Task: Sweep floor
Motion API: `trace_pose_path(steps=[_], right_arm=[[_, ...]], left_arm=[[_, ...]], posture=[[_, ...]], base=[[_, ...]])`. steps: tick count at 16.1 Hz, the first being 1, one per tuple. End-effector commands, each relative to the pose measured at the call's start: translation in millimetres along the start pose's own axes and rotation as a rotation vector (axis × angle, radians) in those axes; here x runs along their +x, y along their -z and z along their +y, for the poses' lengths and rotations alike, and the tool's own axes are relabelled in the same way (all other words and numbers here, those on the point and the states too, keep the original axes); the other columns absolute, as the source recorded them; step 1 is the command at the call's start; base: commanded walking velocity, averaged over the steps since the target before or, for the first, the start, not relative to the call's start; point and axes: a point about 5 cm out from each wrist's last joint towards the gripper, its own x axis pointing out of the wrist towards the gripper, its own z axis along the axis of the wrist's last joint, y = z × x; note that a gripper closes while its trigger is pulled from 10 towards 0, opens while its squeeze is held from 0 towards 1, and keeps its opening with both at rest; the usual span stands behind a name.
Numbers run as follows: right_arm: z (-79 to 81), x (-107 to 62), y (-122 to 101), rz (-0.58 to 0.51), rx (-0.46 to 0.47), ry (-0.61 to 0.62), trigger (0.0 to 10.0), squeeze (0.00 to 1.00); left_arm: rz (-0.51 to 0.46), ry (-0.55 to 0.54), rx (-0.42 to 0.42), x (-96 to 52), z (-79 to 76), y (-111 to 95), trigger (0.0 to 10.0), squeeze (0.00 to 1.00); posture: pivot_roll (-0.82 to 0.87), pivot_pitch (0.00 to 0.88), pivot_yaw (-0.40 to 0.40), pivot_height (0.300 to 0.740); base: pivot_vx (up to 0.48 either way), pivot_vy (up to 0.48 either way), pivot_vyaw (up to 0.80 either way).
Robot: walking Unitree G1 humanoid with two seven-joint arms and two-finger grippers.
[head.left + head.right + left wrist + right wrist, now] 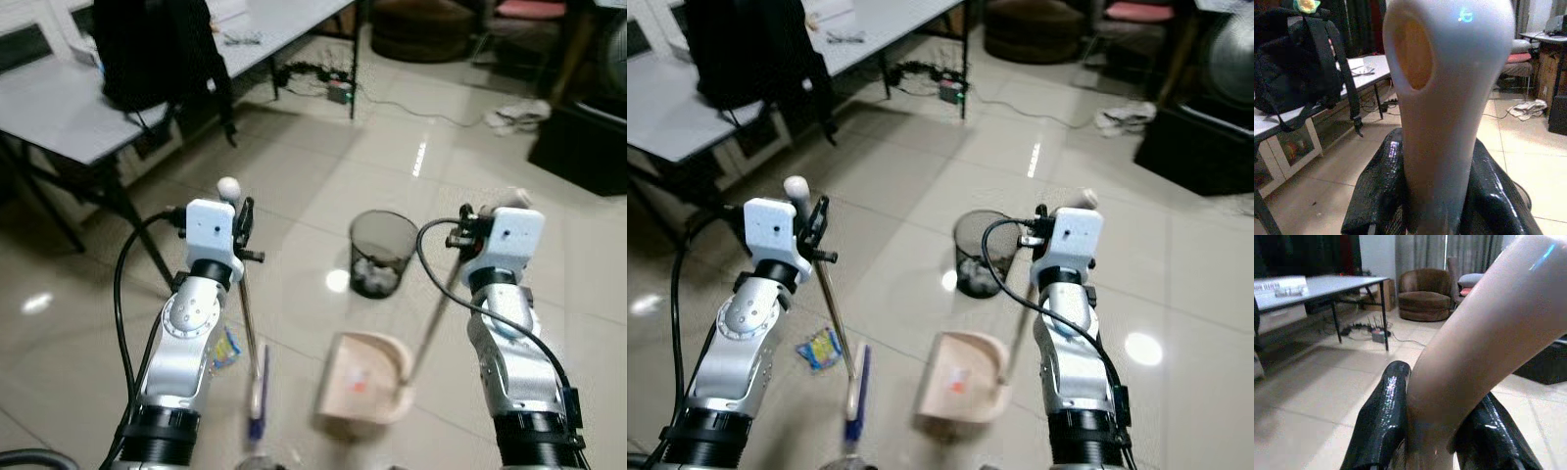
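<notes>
My left gripper is shut on the cream handle of a broom. The stick runs down to a blue and white head on the tiled floor between my arms. In the left wrist view the black fingers clamp the handle on both sides. My right gripper is shut on the long handle of a beige dustpan, which rests on the floor with a small reddish scrap in it. A blue and yellow wrapper lies on the floor beside my left arm.
A black mesh bin holding crumpled paper stands just beyond the dustpan. A grey table with a black backpack is at the far left. Cables and a power strip lie behind it. A black cabinet is at the far right.
</notes>
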Motion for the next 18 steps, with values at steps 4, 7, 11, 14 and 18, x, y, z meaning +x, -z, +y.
trace_pose_path(steps=[4, 7, 11, 14, 18], right_arm=[[16.5, 6.0, -10.1, -0.031, 0.002, -0.062, 10.0, 0.0], [15.0, 6.9, -10.7, -0.034, -0.013, -0.059, 10.0, 0.0], [11.6, 9.6, -12.4, -0.044, -0.021, -0.042, 10.0, 0.0], [9.7, 10.8, -13.0, -0.047, -0.026, -0.029, 10.0, 0.0], [7.4, 11.1, -13.1, -0.054, -0.027, -0.016, 10.0, 0.0]], left_arm=[[-0.048, -0.038, 0.059, 7.3, 6.6, -13.5, 10.0, 0.0], [-0.047, -0.026, 0.066, 8.4, 3.4, -13.6, 10.0, 0.0], [-0.044, -0.029, 0.072, 9.2, 3.4, -13.0, 10.0, 0.0], [-0.044, -0.028, 0.071, 9.8, 3.1, -12.8, 10.0, 0.0], [-0.043, -0.025, 0.07, 10.4, 2.3, -12.6, 10.0, 0.0]], posture=[[0.01, 0.013, 0.05, 0.74], [0.0, 0.014, 0.052, 0.74], [0.0, 0.014, 0.048, 0.74], [0.0, 0.012, 0.049, 0.74], [0.0, 0.015, 0.049, 0.74]], base=[[0.248, 0.0, 0.36], [0.356, 0.0, 0.8], [0.362, 0.0, 0.8], [0.361, 0.0, 0.8], [0.363, 0.0, 0.7]])
